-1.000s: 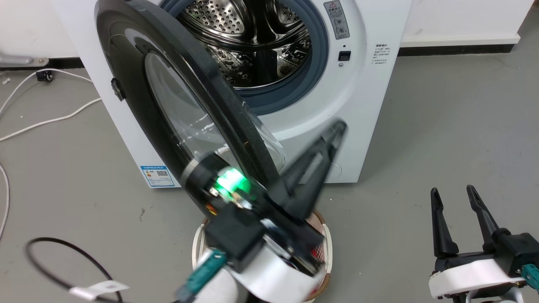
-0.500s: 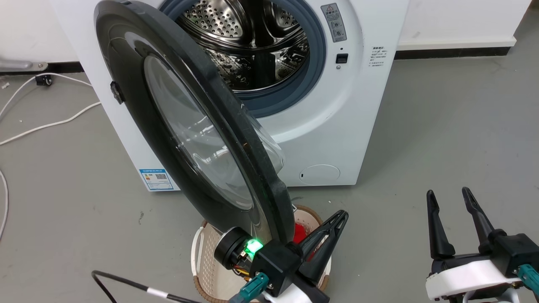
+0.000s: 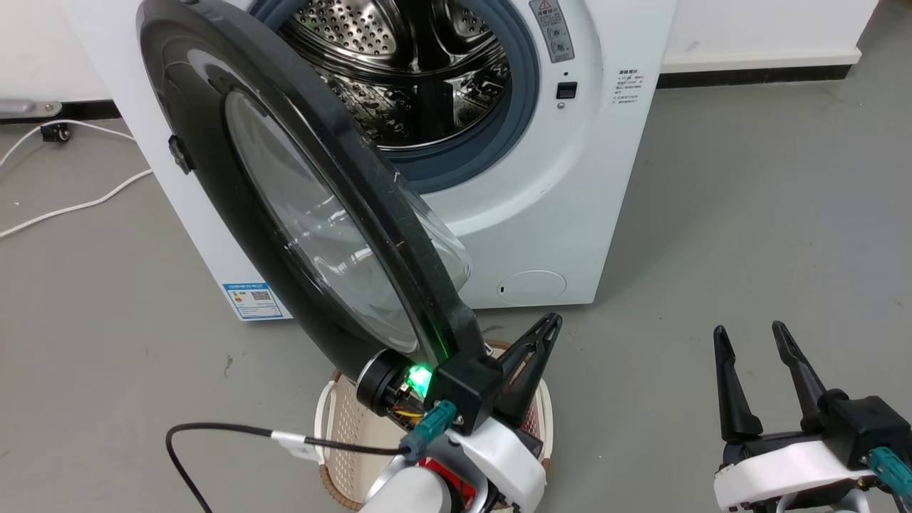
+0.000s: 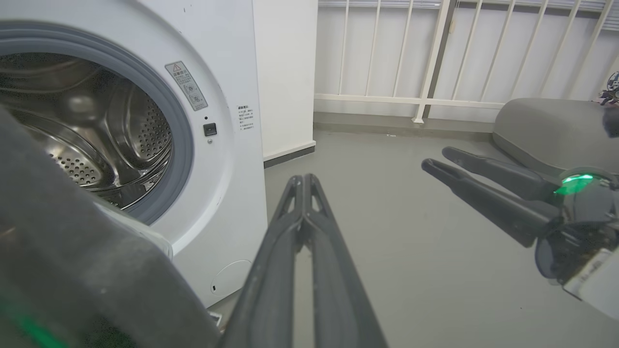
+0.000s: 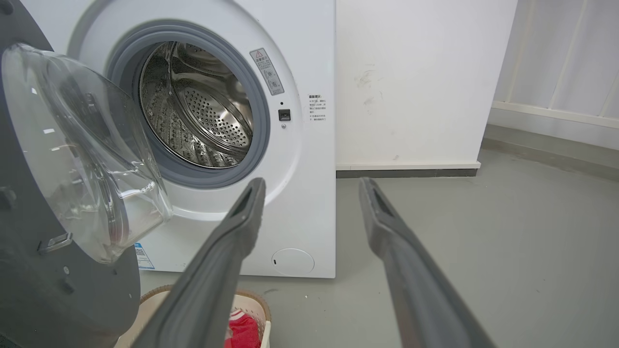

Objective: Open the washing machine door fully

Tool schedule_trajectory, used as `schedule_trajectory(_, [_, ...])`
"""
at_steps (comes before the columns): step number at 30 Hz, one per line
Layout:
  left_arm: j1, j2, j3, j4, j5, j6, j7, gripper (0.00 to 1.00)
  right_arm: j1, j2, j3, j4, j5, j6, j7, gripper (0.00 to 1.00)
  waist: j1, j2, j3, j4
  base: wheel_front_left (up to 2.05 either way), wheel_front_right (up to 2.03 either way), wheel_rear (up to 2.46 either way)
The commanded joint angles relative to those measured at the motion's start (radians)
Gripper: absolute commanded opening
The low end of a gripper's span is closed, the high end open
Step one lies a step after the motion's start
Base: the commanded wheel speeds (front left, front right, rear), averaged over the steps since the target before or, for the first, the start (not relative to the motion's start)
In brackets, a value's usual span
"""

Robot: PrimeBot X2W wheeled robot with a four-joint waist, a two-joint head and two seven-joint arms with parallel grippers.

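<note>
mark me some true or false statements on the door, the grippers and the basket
1. The door is swung clear of the washer front. True.
2. The left gripper is open. False: its fingers are pressed together.
3. The right gripper is open and holds nothing. True.
4. The basket sits on top of the washer. False: it stands on the floor, under the door's lower edge.
</note>
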Motion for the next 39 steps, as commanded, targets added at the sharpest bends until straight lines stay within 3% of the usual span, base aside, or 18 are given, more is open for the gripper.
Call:
schedule_trajectory(1, [-0.020,-0.002,0.001,0.020,-0.009,0.008,-0.009,0.00,-0.018,0.003,-0.001,0.005,0.005,-0.001,-0.007,1.00,-0.0001,-0.0001,0.003,-0.001,0.00,0.00,0.00])
schedule_trajectory(11, [-0.061,-0.005,0.008,0.123,-0.060,0.072,-0.017,0.00,-0.022,0.003,0.008,0.020,0.021,-0.001,-0.010,1.00,-0.0001,-0.0001,0.010,-0.010,0.00,0.00,0.00])
schedule_trajectory(21, [-0.027,0.046,0.043,0.128,-0.067,0.112,-0.020,0.00,-0.019,0.003,0.004,0.027,0.024,-0.001,-0.016,1.00,-0.0001,-0.0001,0.007,0.001,0.00,0.00,0.00])
schedule_trajectory(25, [0.002,0.062,0.047,0.094,-0.066,0.129,-0.016,0.00,-0.019,0.003,0.011,0.031,0.027,-0.001,-0.014,1.00,-0.0001,-0.0001,0.001,-0.002,0.00,0.00,0.00])
schedule_trajectory(39, [0.248,0.200,0.097,-0.207,-0.059,0.264,0.061,0.00,0.003,0.002,0.004,0.017,0.025,-0.001,-0.001,1.00,-0.0001,-0.0001,-0.010,0.045,0.00,0.00,0.00])
